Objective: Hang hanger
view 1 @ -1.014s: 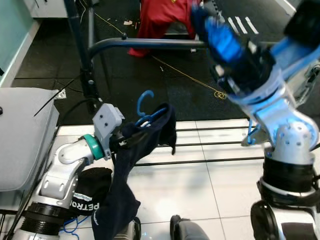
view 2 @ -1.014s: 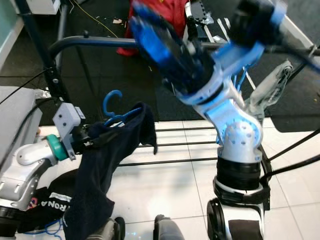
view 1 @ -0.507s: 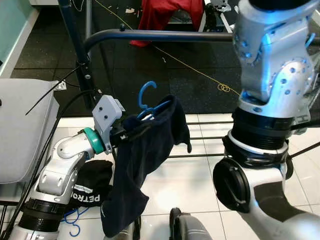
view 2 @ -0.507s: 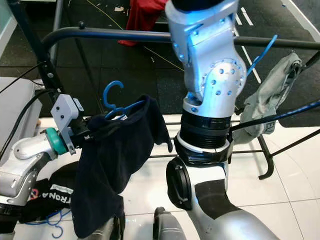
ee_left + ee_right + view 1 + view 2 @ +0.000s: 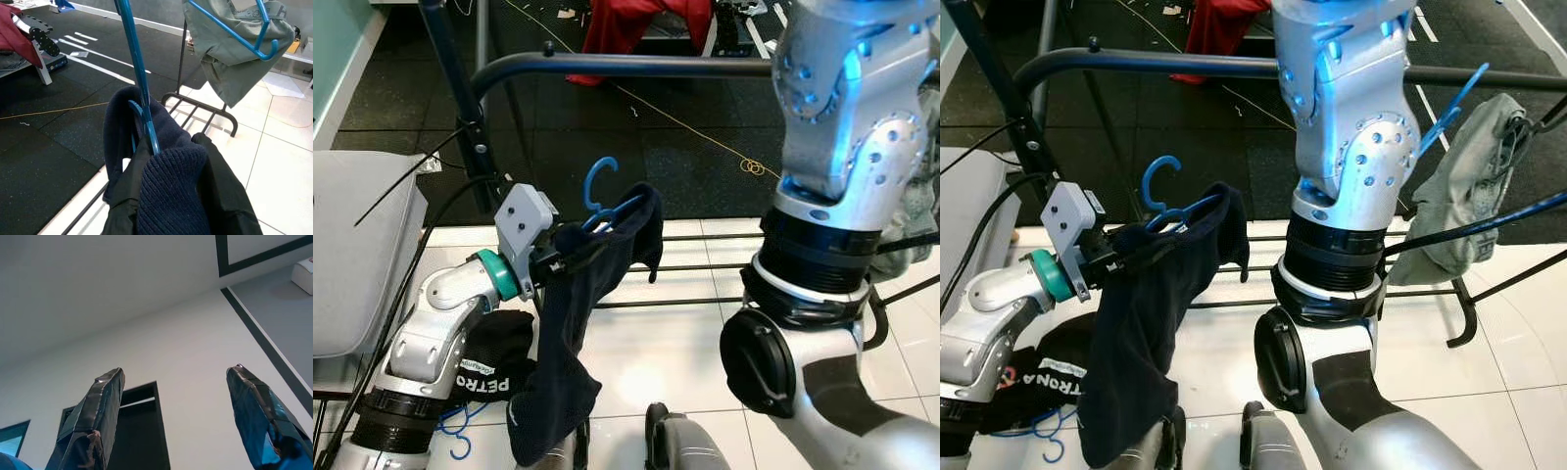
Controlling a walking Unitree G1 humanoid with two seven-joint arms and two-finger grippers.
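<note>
- The left gripper [image 5: 548,266] is clamped on the blue hanger [image 5: 599,201], which carries a dark navy garment [image 5: 570,343]; its hook stands upright, below and in front of the rail [image 5: 617,67].
- The right gripper [image 5: 171,421] is spread wide with nothing in it, aimed at the ceiling.
- I'd call this the carry step: the hanger is not yet on the rail.
- Next: lift the hook above the rail, then lower it on, clear of the grey garment [image 5: 1464,186] hanging there.

The black garment [image 5: 494,357] on the floor shows white letters reading "PETRO", the rest hidden.
</note>
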